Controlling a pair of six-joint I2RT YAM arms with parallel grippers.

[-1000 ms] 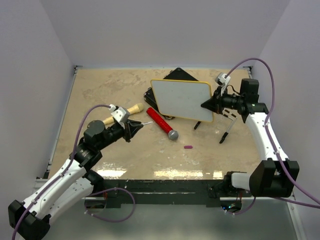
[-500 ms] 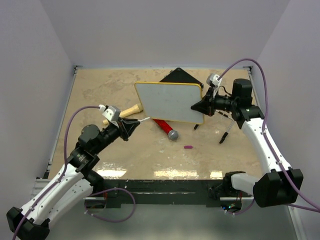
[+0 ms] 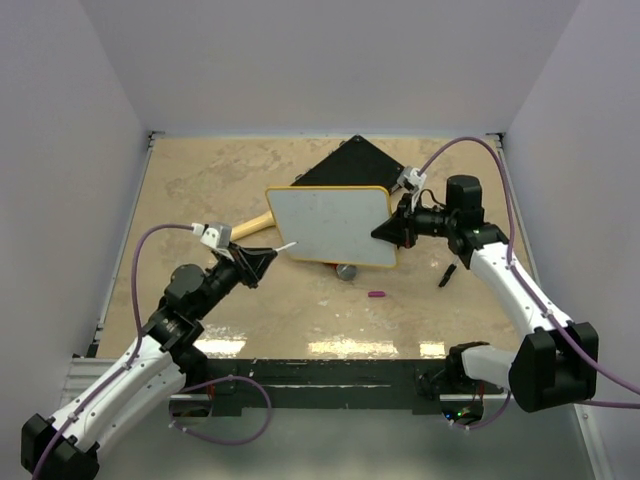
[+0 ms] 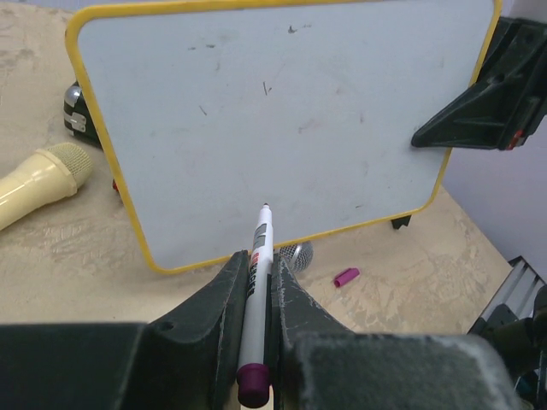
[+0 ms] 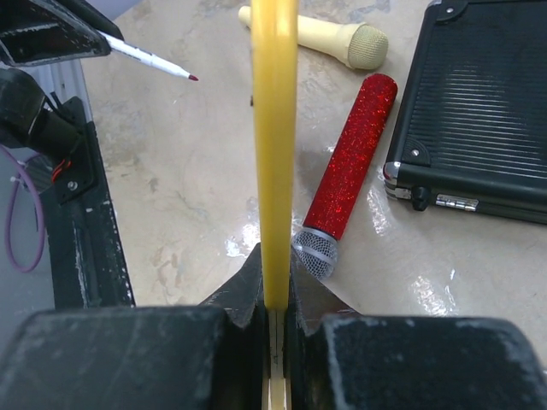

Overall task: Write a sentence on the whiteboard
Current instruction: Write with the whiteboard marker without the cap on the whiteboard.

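Observation:
The whiteboard is held up off the table, its face turned toward my left arm. My right gripper is shut on its right edge; the right wrist view shows the yellow rim edge-on between the jaws. The board's face bears only a few faint specks; no sentence shows on it. My left gripper is shut on a white marker with a purple end. The marker's tip points at the board's lower left part, close to it. I cannot tell whether it touches.
A black case lies behind the board. A red glitter microphone lies under the board and a cream microphone to its left. A purple cap and a black pen lie on the table to the right.
My right gripper has carried the whiteboard left and nearer, over the red microphone. My left gripper has drawn back a little with the marker, its tip now at the board's lower left.

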